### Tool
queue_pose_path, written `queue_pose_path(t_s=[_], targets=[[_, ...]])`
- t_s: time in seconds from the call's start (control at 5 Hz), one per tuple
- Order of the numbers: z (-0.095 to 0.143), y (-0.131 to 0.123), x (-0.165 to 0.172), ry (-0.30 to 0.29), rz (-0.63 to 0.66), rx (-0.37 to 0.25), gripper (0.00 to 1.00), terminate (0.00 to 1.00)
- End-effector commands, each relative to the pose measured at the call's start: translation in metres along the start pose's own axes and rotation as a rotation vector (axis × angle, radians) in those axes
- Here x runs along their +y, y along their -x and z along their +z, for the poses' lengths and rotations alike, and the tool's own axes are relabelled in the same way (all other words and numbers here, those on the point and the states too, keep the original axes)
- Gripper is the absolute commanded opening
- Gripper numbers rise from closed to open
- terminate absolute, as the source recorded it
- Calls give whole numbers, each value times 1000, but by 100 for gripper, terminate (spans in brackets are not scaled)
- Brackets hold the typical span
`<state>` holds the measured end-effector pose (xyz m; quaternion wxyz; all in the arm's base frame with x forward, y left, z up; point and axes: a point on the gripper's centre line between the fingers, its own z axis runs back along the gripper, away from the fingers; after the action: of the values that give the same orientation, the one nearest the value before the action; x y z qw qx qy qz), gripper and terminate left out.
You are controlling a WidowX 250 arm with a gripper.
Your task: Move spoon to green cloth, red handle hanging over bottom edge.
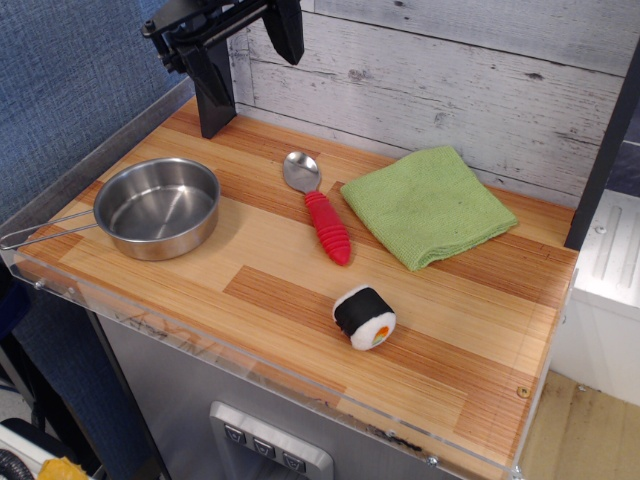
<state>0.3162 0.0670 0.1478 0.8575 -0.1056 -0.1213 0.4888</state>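
The black arm comes in from the top left corner of the view, its dark frame slanting down and to the left. At its end the pincer (250, 75) hangs with its two fingers spread wide apart and nothing between them. The left finger (213, 95) is long and points almost straight down, its blunt tip clear above the counter (300, 300). The right finger (287, 30) is shorter in view, set higher and further right, its tip well above the counter.
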Motion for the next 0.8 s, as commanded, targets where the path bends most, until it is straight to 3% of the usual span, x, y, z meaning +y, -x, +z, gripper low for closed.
queue_pose_path(t_s=[0.0,0.2,0.6], targets=[[-34,2,-6,-37,-61,32,100,0],[-53,-1,-6,-88,-74,31,100,0],[-86,4,-4,-163,-118,107,100,0]])
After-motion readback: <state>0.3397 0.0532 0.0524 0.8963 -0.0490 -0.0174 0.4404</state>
